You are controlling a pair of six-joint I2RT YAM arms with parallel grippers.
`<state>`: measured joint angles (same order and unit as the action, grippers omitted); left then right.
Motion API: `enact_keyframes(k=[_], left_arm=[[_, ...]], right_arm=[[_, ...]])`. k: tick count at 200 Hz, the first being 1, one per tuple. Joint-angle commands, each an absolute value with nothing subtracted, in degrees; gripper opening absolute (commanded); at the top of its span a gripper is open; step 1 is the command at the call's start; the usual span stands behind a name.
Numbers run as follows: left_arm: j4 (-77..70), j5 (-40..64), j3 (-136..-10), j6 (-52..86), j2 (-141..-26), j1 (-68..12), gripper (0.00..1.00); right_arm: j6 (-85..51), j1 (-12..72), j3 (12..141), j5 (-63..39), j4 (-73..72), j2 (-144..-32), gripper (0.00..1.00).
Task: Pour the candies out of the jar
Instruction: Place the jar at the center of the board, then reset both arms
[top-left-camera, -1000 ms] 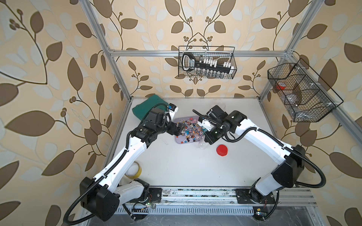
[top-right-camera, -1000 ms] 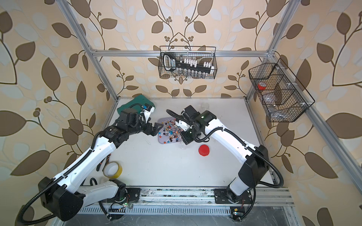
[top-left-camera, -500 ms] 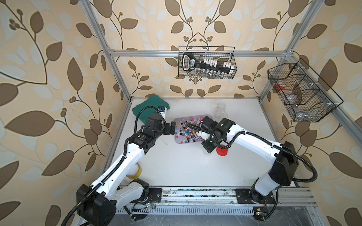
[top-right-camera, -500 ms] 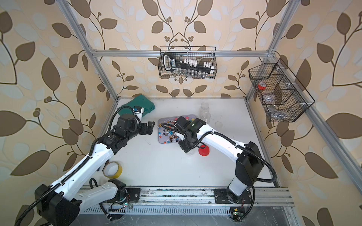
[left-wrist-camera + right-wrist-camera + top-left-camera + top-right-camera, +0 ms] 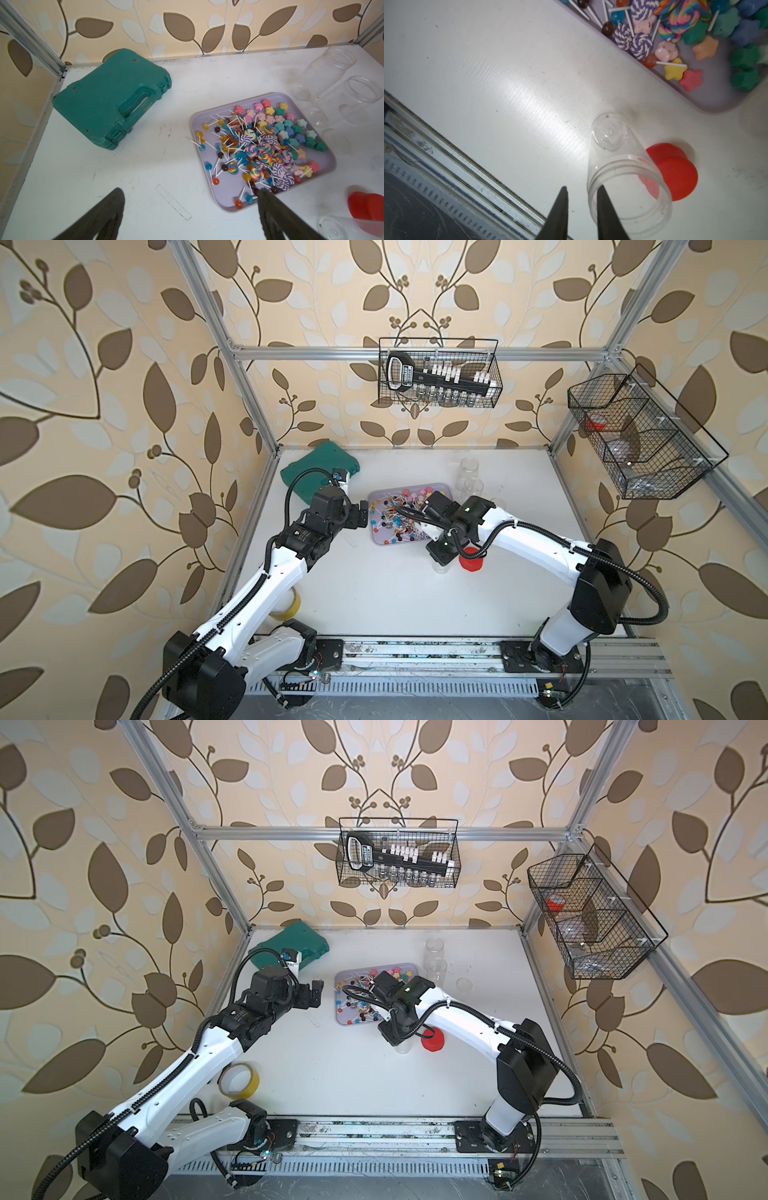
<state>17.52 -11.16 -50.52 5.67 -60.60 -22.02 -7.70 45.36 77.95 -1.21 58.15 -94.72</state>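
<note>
In both top views the right tool (image 5: 440, 559), over the tray (image 5: 380, 537) a second ago, now stands the jar (image 5: 439, 569) beside a red lid (image 5: 471, 564), between the tray and the white tabletop's (image 5: 374, 593) front edge: pouring looks done. The left tool (image 5: 360, 512) hangs wide apart. Left wrist: the candies (image 5: 261, 149) heap the tray; a green case (image 5: 112, 99) lies at the back left corner under leaf wallpaper (image 5: 187, 25). Right wrist: jar empty, fingers (image 5: 604, 209) slightly parted astride its rim.

Barely catching the jar (image 5: 440, 568) in a top view, tucked under the right arm (image 5: 536, 539). Losing the red lid (image 5: 367, 205) off the left wrist view's edge. Seeing only part of the tape roll (image 5: 291, 605) in the top left view.
</note>
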Motion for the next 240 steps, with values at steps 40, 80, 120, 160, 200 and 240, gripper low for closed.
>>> enact_keyframes(k=[40, 80, 120, 160, 200, 240], left_arm=[[11.03, -15.75, -48.38, -2.11, -61.00, -21.53, 0.99], [6.70, -18.46, -48.21, -6.69, -63.55, -21.56, 0.99], [-3.97, -19.63, -44.71, -9.53, -65.65, -21.45, 0.99], [-11.74, -21.61, -38.90, -8.76, -65.82, -18.33, 0.99], [-21.93, -22.32, -30.19, -5.63, -65.22, -14.21, 0.99], [-27.59, -22.85, -25.31, -3.84, -68.82, -11.25, 0.99]], right_arm=[[-7.23, 44.85, 85.70, 6.05, 61.99, -93.41, 0.49], [-6.44, 36.20, 92.52, 5.34, 59.48, -91.22, 0.99], [-8.15, 24.45, 87.44, 1.03, 47.76, -85.79, 0.99], [-12.64, 13.10, 75.82, -2.06, 34.09, -78.20, 0.99], [-12.12, 7.91, 62.91, 0.49, 19.50, -72.11, 0.99], [-8.88, 6.51, 49.07, 3.28, 2.70, -66.84, 0.99]])
